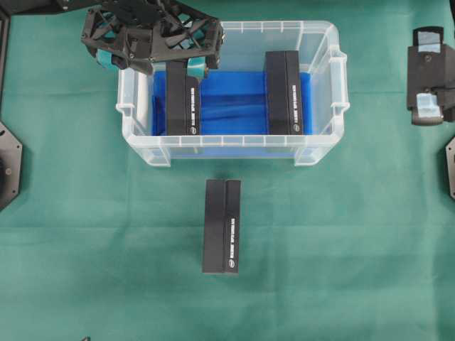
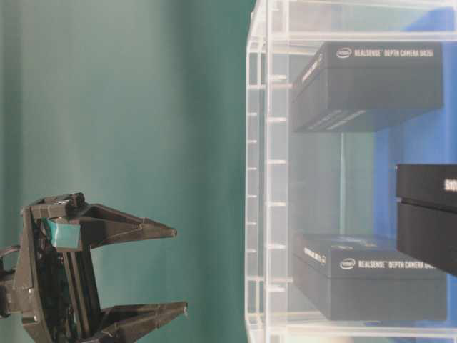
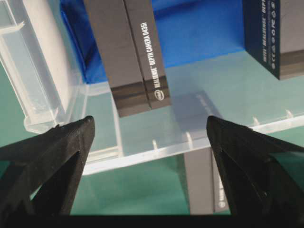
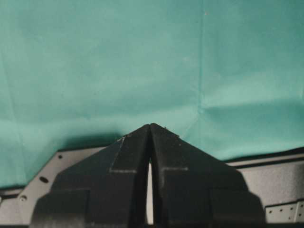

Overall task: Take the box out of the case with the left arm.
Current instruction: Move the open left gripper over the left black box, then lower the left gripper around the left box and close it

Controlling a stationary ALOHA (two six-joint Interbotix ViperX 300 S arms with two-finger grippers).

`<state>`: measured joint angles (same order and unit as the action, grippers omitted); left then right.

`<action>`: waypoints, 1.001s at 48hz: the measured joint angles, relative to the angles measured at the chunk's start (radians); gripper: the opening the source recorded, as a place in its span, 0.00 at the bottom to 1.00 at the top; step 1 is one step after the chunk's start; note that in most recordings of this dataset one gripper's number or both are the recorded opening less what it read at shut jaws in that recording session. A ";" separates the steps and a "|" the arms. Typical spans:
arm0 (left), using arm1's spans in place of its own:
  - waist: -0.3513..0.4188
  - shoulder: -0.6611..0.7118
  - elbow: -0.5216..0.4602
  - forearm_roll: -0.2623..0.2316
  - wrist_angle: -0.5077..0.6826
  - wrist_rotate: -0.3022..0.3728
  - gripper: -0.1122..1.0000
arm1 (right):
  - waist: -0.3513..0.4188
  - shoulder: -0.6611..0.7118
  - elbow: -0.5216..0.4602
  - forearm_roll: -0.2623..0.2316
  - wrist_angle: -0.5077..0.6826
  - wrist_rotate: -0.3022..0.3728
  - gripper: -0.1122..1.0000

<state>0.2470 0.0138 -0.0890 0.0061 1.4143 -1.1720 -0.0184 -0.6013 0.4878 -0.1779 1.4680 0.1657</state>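
The case [image 1: 323, 85] is a clear tub with a blue lining, standing at the back middle of the green cloth. Two black boxes lie in it: the left box [image 1: 183, 103] [image 3: 130, 52] and the right box [image 1: 284, 92] [image 3: 275, 33]. My left gripper [image 1: 151, 65] [image 3: 149, 122] [image 2: 178, 270] hangs open over the case's back-left corner, above the left box's far end, with nothing between its fingers. In the table-level view it is above the case's rim. At the far right edge my right gripper [image 1: 430, 78] [image 4: 150, 126] rests shut and empty.
A third black box [image 1: 222, 226] lies on the cloth in front of the case, also seen through the case's front wall as the box outside [image 3: 199, 185]. Black arm bases [image 1: 7, 163] sit at both side edges. Green cloth [image 4: 142, 57] covers the table.
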 measured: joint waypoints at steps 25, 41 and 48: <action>0.000 -0.002 0.000 0.000 -0.003 0.002 0.96 | 0.000 0.000 0.000 0.000 0.000 0.002 0.10; 0.002 -0.002 0.003 0.002 -0.006 0.002 0.96 | 0.000 -0.002 0.000 0.000 0.000 0.002 0.10; 0.000 -0.002 0.038 0.003 -0.037 0.002 0.96 | 0.000 0.000 0.000 0.000 0.000 0.002 0.10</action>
<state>0.2470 0.0123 -0.0506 0.0092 1.3775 -1.1704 -0.0184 -0.6013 0.4878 -0.1779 1.4680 0.1672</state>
